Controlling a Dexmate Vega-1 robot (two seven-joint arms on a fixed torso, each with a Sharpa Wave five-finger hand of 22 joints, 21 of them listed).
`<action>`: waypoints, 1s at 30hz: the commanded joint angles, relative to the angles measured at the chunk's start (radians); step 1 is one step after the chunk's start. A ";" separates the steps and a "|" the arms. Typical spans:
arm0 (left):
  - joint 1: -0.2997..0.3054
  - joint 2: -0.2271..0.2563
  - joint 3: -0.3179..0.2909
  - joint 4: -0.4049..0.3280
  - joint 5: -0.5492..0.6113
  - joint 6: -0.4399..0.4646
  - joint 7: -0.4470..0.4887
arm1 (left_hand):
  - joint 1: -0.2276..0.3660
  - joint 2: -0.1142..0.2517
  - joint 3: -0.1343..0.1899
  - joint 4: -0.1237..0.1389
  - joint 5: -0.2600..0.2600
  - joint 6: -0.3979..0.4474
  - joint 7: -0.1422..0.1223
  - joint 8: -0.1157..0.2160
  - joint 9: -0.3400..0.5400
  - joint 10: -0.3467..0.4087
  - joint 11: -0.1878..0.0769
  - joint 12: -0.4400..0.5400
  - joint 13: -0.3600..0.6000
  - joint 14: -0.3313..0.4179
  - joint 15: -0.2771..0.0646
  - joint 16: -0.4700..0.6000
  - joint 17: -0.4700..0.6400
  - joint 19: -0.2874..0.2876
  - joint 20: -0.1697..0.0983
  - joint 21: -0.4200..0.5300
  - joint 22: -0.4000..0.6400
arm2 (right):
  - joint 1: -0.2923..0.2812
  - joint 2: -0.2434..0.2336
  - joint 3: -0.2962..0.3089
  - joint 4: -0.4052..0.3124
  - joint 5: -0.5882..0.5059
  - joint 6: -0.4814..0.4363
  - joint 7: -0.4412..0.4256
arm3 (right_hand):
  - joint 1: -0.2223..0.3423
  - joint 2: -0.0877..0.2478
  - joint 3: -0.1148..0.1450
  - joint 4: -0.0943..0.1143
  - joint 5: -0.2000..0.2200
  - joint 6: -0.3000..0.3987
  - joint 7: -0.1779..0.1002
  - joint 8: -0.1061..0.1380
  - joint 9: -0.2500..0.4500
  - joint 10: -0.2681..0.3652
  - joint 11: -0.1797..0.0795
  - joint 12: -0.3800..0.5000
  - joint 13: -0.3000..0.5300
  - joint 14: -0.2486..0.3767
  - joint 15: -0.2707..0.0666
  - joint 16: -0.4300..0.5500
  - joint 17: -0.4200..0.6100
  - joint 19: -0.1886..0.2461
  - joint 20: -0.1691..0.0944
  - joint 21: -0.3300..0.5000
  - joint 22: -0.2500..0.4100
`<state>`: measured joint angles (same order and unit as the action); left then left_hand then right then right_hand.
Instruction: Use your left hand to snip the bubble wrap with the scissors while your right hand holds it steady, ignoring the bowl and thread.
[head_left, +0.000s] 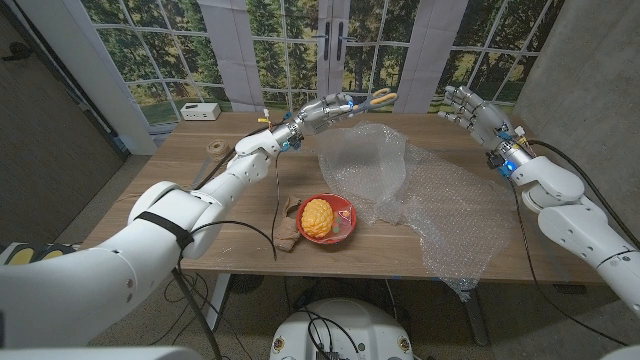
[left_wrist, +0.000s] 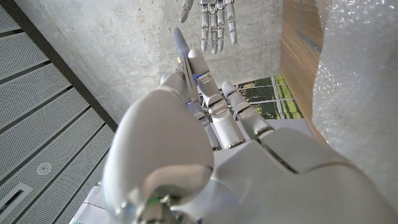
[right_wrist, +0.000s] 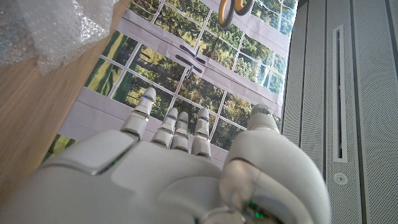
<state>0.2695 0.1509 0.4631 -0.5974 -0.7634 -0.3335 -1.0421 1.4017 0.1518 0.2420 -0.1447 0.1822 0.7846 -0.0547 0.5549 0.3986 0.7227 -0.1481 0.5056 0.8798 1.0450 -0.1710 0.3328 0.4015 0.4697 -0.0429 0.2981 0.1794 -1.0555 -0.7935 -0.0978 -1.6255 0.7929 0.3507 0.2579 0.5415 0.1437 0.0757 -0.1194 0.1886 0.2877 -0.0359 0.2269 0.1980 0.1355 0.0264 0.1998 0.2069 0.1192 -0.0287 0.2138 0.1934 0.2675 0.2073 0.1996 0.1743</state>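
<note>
Operator: Status of both hands and the work material?

Technician: The left hand (head_left: 325, 110) is raised over the far side of the table (head_left: 180, 190) and grips the scissors (head_left: 378, 99); their yellow handles stick out past its fingers. In the left wrist view the handles point forward past the fingers. The right hand (head_left: 475, 110) is lifted at the far right, fingers spread, holding nothing. The bubble wrap (head_left: 420, 190) lies crumpled across the right half of the table and hangs over the near edge. Neither hand touches it.

Operator: What does the step in hand require?

Technician: Judged from this position, restraint comes first. The right hand should descend onto the sheet near its far edge and press or pinch it taut. Loose film would likely fold between the blades rather than part.

Operator: And the left hand?

Technician: It should bring the scissors to a free edge just beside the restraining hand, blades apart, then close them squarely across the film. Whether the blades now stand apart cannot be told.

Operator: Items to avoid?

Technician: The red bowl (head_left: 327, 218) near the front edge, touching the wrap, and the thread (head_left: 213, 147) at far left.
</note>
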 joint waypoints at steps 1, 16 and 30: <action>0.010 0.024 0.029 -0.061 0.044 0.034 0.051 | 0.011 0.002 -0.002 -0.001 0.006 0.012 -0.003 0.003 0.000 0.008 0.000 -0.005 0.000 0.008 -0.072 -0.004 0.005 0.010 -0.063 -0.001 0.002 | 0.003 -0.025 0.002 0.003 -0.027 0.011 -0.001 | 0.016 -0.002 0.002 -0.009 -0.002 0.008 -0.003 0.004 0.002 0.001 -0.003 0.005 0.004 -0.007 0.001 -0.006 0.002 -0.004 -0.004 -0.004 0.002; -0.015 0.027 0.043 -0.013 0.056 0.045 0.052 | 0.013 0.001 -0.003 -0.001 0.006 0.014 -0.001 0.003 -0.004 0.011 0.001 -0.009 0.000 0.008 -0.072 -0.010 0.007 0.016 -0.063 -0.001 0.002 | -0.019 -0.071 0.030 -0.031 -0.104 0.011 -0.069 | 0.018 -0.002 0.008 -0.011 -0.003 0.024 -0.018 0.004 0.004 0.003 -0.044 0.007 0.004 -0.017 0.005 -0.006 0.005 -0.013 -0.001 -0.007 0.002; -0.078 -0.011 0.040 0.124 0.079 -0.005 0.004 | 0.013 0.000 -0.007 0.001 0.008 0.017 -0.003 0.002 -0.009 0.010 0.003 -0.015 0.000 0.008 -0.072 -0.016 0.007 0.017 -0.065 -0.004 0.002 | -0.072 -0.156 0.071 -0.143 -0.243 -0.120 -0.235 | 0.021 0.000 0.016 -0.012 -0.003 0.034 -0.016 0.001 0.005 0.028 -0.049 0.016 0.005 -0.013 0.013 -0.001 0.008 -0.014 -0.010 -0.005 0.002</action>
<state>0.2358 0.1632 0.5021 -0.5638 -0.7044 -0.3000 -1.0044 1.4016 0.1517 0.2391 -0.1418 0.1822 0.7913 -0.0590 0.5549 0.3893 0.7226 -0.1481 0.4910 0.8764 1.0473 -0.1698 0.3175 0.4061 0.4804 -0.0430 0.2981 0.1792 -1.0905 -0.8882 -0.0570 -1.6910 0.6476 0.3237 0.1386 0.5586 0.1397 0.0841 -0.1278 0.1887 0.3073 -0.0555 0.2268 0.1978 0.1413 -0.0184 0.2034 0.2068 0.0923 -0.0126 0.2066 0.1980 0.2515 0.2021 0.1922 0.1743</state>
